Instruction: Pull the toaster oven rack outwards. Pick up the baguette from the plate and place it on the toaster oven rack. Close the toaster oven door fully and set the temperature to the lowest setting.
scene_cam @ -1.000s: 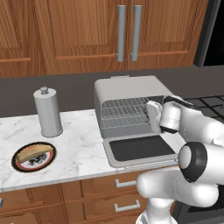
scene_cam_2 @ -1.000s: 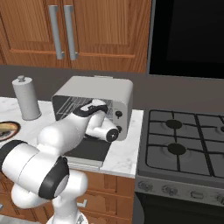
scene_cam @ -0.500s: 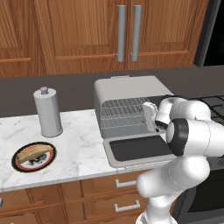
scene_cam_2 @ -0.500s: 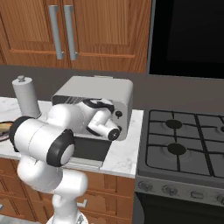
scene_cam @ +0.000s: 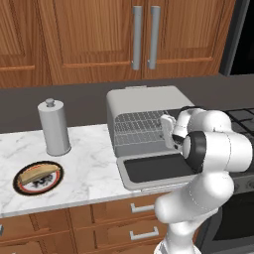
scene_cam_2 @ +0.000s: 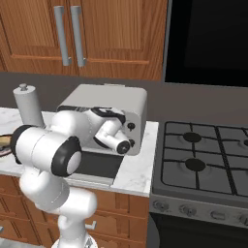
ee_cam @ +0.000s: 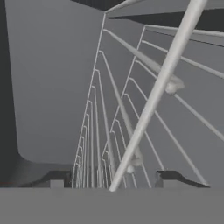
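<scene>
Right now the robot arm reaches into the open toaster oven (scene_cam: 149,116), its gripper (scene_cam: 167,130) at the front right of the wire rack (scene_cam: 138,126). The rack sits inside the oven, not pulled out. The door (scene_cam: 154,169) lies folded down flat on the marble counter (scene_cam: 89,168). In the hand view the two dark fingertips (ee_cam: 173,178) stand on either side of the rack's front wires (ee_cam: 144,118) with a gap between them; whether they have clamped on a wire cannot be told.

To do this step well, the fingers should probably pinch the front bar squarely, then draw straight back toward the door, level with the rack's runners (a tilted pull might jam it).

The left base view shows the baguette (scene_cam: 35,173) lying on its plate (scene_cam: 38,178) near the counter's front left, beside a tall grey canister (scene_cam: 54,128). The right base view shows the oven's two dark knobs (scene_cam_2: 131,134) and a gas hob (scene_cam_2: 203,157) just beside the oven.
</scene>
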You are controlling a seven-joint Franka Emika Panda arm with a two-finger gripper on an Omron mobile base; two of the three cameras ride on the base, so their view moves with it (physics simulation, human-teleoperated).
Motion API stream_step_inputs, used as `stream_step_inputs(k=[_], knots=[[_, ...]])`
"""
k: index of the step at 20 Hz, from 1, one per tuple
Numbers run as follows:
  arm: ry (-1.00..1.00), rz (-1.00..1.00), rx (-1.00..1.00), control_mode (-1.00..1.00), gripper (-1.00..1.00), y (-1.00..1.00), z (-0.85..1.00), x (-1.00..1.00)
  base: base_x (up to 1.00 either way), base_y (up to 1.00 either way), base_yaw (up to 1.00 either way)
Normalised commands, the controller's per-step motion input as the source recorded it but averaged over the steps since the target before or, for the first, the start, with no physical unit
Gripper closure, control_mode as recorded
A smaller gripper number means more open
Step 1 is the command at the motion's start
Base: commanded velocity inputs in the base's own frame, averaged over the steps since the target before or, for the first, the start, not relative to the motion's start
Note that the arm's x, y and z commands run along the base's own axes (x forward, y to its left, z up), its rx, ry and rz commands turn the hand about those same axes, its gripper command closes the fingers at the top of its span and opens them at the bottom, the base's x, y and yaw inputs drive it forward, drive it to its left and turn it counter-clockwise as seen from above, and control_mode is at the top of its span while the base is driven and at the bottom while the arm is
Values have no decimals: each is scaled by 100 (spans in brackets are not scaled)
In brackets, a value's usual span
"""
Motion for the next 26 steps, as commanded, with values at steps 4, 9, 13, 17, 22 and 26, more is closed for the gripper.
stream_step_inputs(k=[4, 9, 13, 17, 22, 26], knots=[[0, 0, 5, -100, 100, -3, -3, 1, 0, 0, 0], [17, -1, 12, -100, 100, -27, -15, -32, 0, 0, 0], [41, -3, 5, -100, 100, -51, -34, -93, 0, 0, 0], [49, 0, 0, -100, 100, -38, -59, -100, 0, 0, 0], [48, 0, 2, -100, 100, -33, -40, -100, 0, 0, 0], [31, 0, 12, -100, 100, -54, 8, -100, 0, 0, 0]])
